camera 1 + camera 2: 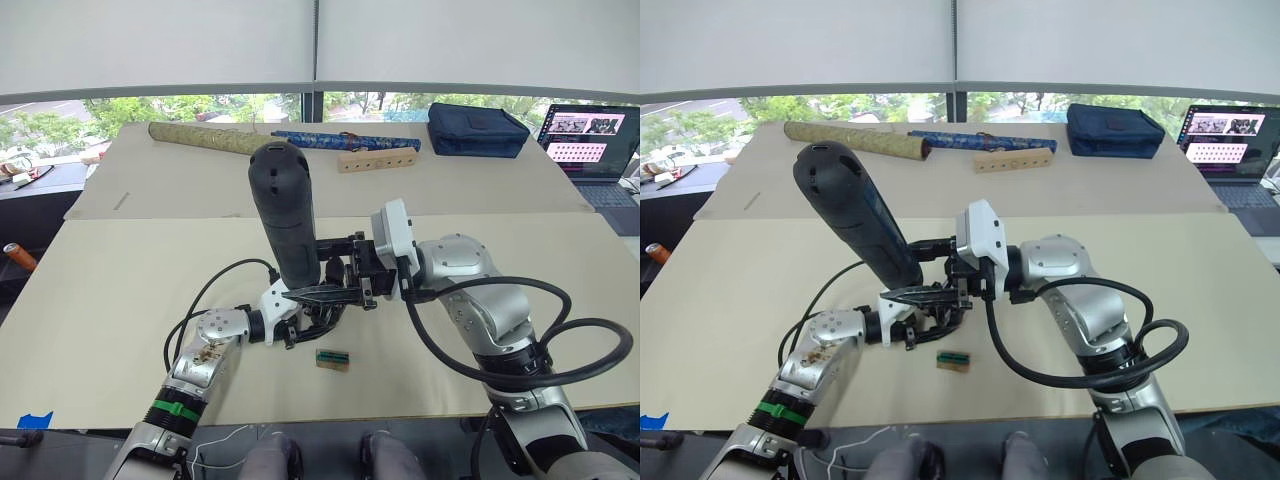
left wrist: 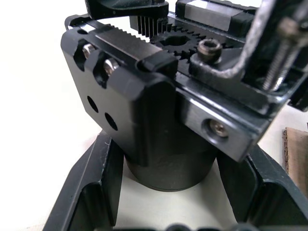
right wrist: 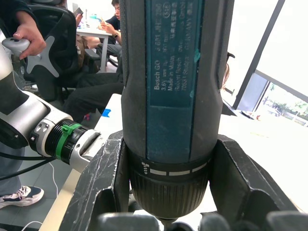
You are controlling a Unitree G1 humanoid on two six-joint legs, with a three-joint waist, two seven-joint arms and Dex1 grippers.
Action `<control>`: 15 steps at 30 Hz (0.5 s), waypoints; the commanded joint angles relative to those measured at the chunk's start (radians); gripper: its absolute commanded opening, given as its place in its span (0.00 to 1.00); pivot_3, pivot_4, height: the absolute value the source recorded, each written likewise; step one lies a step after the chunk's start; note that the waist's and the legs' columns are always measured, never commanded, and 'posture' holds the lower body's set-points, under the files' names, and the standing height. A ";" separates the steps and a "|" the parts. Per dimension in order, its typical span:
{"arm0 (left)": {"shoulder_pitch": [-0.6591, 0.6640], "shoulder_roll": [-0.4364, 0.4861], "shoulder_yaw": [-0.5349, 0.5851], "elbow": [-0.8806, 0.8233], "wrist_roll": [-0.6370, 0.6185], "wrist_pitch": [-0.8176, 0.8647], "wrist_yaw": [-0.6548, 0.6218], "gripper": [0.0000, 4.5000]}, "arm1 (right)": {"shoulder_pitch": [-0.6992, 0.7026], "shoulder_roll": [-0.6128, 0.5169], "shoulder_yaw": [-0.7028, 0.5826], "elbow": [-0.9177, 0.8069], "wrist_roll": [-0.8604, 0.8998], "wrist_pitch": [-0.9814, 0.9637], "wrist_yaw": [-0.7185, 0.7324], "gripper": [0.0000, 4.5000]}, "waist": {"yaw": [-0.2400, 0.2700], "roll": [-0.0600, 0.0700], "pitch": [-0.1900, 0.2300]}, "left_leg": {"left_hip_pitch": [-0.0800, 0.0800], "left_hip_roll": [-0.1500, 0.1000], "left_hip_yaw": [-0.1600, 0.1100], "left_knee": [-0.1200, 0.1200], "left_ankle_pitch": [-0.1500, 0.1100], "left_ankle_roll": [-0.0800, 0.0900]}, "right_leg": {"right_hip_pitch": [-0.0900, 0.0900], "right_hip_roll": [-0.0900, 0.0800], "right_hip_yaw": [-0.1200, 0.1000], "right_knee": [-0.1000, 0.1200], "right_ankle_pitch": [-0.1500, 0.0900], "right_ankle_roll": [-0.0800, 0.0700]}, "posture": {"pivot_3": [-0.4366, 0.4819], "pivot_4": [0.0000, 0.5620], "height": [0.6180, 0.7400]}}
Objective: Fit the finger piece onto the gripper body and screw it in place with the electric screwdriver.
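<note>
Head view: right gripper point(image 1: 352, 272) clenched on the electric screwdriver point(image 1: 283, 205), upright over the gripper body point(image 1: 322, 305). Left wrist view: left gripper point(image 2: 168, 192) jaws grasp the gripper body. Right wrist view: jaws clamp the screwdriver's collar.

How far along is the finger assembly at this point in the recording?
Both parts are held: the left gripper clamps the gripper body, the right gripper clamps the electric screwdriver, held upright above it. Screwdriving is about to start or underway; the bit's contact is hidden. Whether the finger piece is seated cannot be told.
</note>
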 commanded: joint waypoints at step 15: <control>0.036 0.006 -0.033 0.028 0.014 0.047 -0.007 0.51 | -0.004 -0.003 -0.011 -0.010 0.015 -0.017 -0.003 0.42 | 0.000 0.000 0.000 | 0.000 0.000 0.000 0.000 0.000 0.000 | 0.000 0.000 0.000 0.000 0.000 0.000 | 0.48 0.27 1.00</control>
